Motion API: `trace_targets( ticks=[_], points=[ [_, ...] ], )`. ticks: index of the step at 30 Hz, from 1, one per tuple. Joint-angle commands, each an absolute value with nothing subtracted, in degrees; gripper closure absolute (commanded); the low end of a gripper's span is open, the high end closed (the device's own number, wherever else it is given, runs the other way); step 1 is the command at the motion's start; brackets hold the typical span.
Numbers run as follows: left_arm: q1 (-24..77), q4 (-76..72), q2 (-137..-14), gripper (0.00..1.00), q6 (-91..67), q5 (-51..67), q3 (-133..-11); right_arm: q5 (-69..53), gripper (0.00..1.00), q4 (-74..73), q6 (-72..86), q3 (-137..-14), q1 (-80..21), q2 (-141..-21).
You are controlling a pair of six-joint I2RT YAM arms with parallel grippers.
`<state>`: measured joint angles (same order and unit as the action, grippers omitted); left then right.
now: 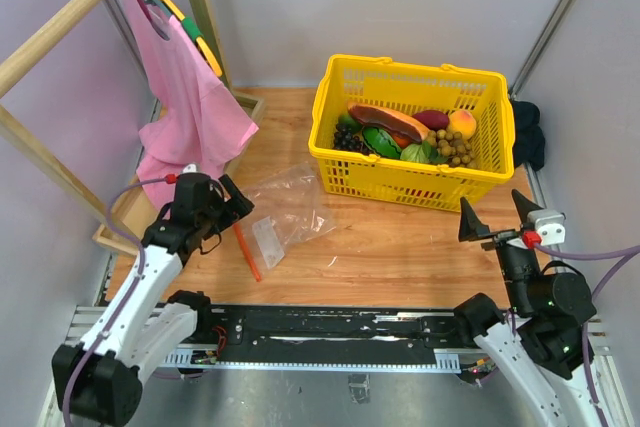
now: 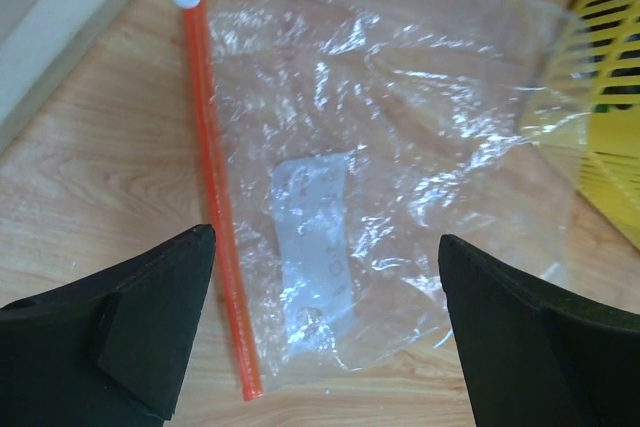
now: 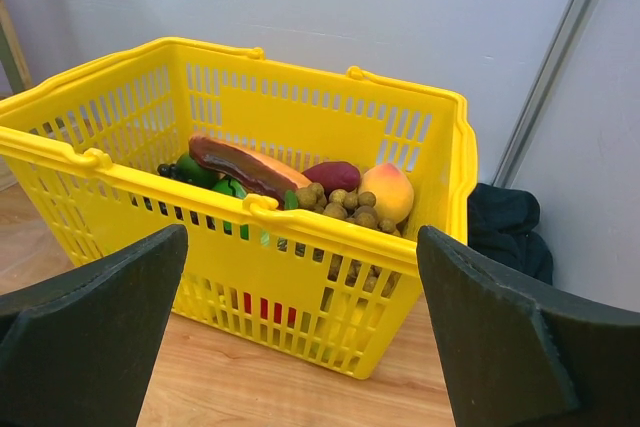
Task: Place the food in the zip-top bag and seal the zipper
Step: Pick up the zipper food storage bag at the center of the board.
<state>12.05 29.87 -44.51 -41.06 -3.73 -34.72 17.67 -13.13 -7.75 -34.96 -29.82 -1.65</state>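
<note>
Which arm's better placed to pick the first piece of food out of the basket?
The right. The right gripper, open, faces the yellow basket, and the peach lies at the basket's right end. The left gripper hangs open over the bag, farther away.

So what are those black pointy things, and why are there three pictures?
Those black things are robot fingers. Two robot arms sit at a wooden table, and each ends in a gripper, like a two-finger hand. One picture comes from a camera high above. The other two come from little cameras on the wrists, so each shows its own fingers. The left gripper hovers wide open over a clear zip-top bag with a red zipper. The right gripper, open too, faces a yellow basket holding toy food, like a peach. A pink shirt hangs on the left. Nothing is held.
</note>
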Motion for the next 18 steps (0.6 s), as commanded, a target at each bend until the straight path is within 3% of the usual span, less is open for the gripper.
trace_targets(
  ticks=[1, 7, 18],
  points=[
    [11.60, 31.19, -50.53, 0.04, -43.16, -3.18, -34.27, 16.52, 0.02, -11.41, -7.50, -34.29, -29.35, 0.00],
    [11.60, 29.82, -56.48, 0.13, -45.84, -6.13, -31.77, 16.86, 0.02, -11.35, -7.65, -34.10, -29.87, 0.32],
    [13.46, 25.29, -63.88, 0.45, -47.22, -8.49, -29.86, 17.62, 0.02, -11.32, -7.73, -33.98, -30.15, 0.35]
  ],
)
